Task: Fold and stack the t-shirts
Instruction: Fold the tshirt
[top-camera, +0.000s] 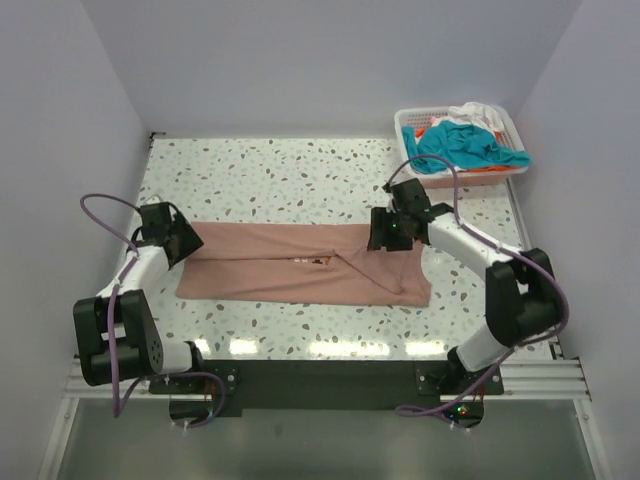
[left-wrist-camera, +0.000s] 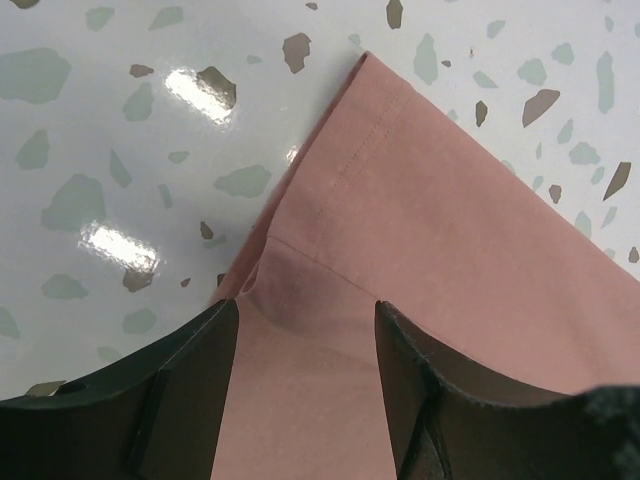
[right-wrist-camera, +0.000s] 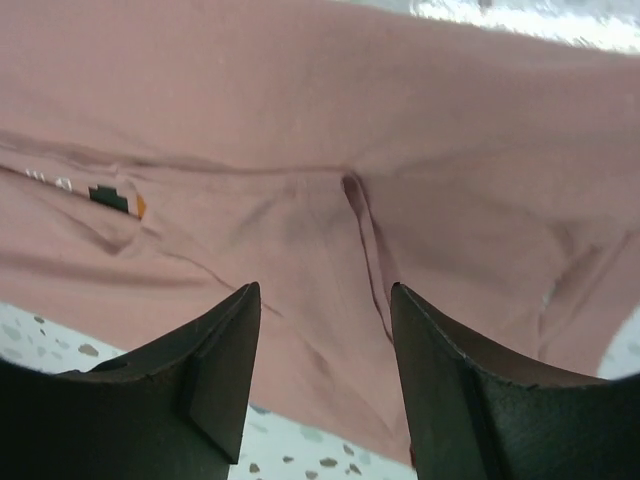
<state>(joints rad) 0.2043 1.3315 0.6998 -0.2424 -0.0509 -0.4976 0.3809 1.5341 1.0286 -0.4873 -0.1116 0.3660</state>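
Note:
A salmon-pink t-shirt (top-camera: 300, 268) lies flat on the speckled table (top-camera: 300, 170), folded into a long band. My left gripper (top-camera: 188, 243) hovers over its left end, jaws open, with pink cloth (left-wrist-camera: 420, 220) lying slack between and beyond the fingers. My right gripper (top-camera: 385, 236) is over the shirt's upper right part, also open, above creased pink cloth (right-wrist-camera: 300, 120) with a small dark label (right-wrist-camera: 112, 198). Neither gripper holds anything. More t-shirts, teal (top-camera: 462, 148), white (top-camera: 482, 114) and orange (top-camera: 492, 171), are heaped in the basket.
A white lattice basket (top-camera: 408, 123) stands at the table's back right corner. Walls close in on the left, back and right. The black arm rail (top-camera: 320, 380) runs along the near edge.

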